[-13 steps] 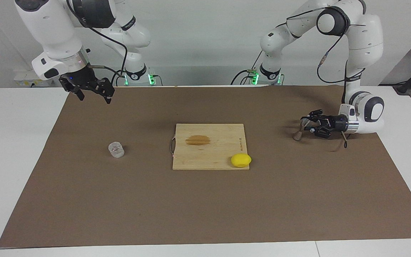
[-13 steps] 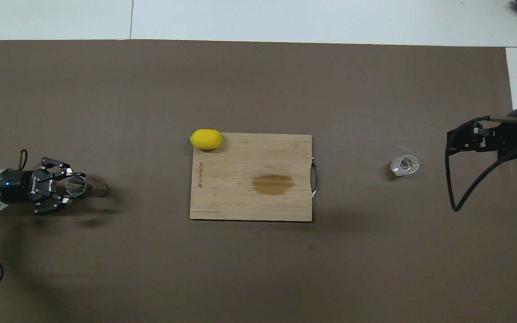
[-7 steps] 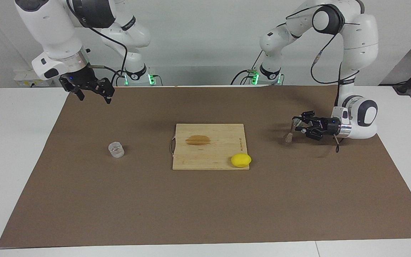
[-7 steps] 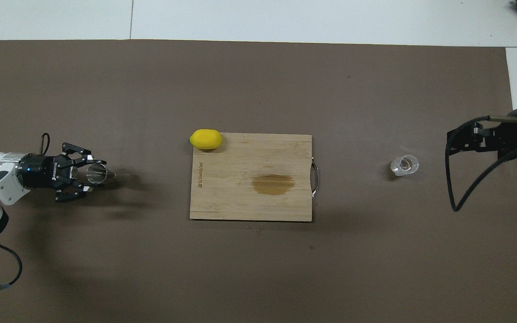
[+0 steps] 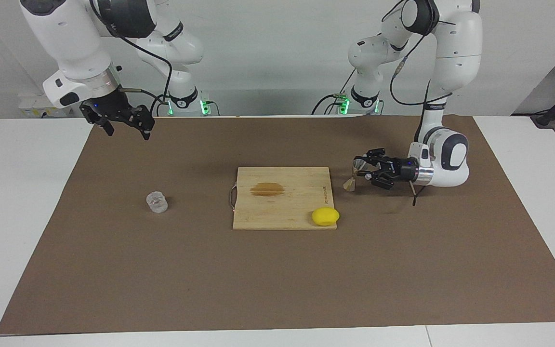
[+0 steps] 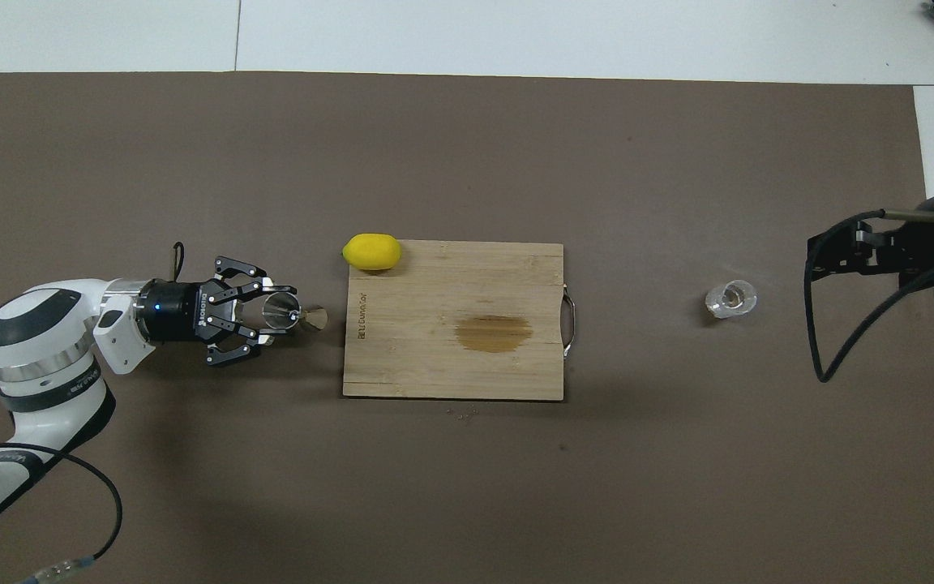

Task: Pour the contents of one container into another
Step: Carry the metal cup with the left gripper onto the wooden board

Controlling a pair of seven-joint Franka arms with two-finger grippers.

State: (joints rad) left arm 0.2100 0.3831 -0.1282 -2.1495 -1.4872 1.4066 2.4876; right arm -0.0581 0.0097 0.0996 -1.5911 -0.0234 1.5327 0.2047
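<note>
So the left gripper (image 5: 360, 169) has the little metal jigger (image 5: 352, 179) pinched at its waist, fingers clamped tight on it, holding it upright well above the mat at the left arm's end of the table, right beside the edge of the cutting board (image 5: 282, 212). That part looks sorted: the jigger is picked up and in the air, not sitting on anything.

In the middle there's the board with a brownish wet-looking stain (image 5: 267, 189) on it and a lemon (image 5: 325, 216) sitting on its corner, neither of which seems to matter for the pour.

Toward the right arm's end, the glass tumbler (image 5: 157, 202) stands on the mat by itself, untouched, well apart from the jigger. The right gripper (image 5: 125, 126) waits up in the air with its fingers spread wide, holding nothing, not over the glass at all.

My read: nothing poured yet. The two containers need to come together, and I'd guess the jigger has to be tipped into the glass.
</note>
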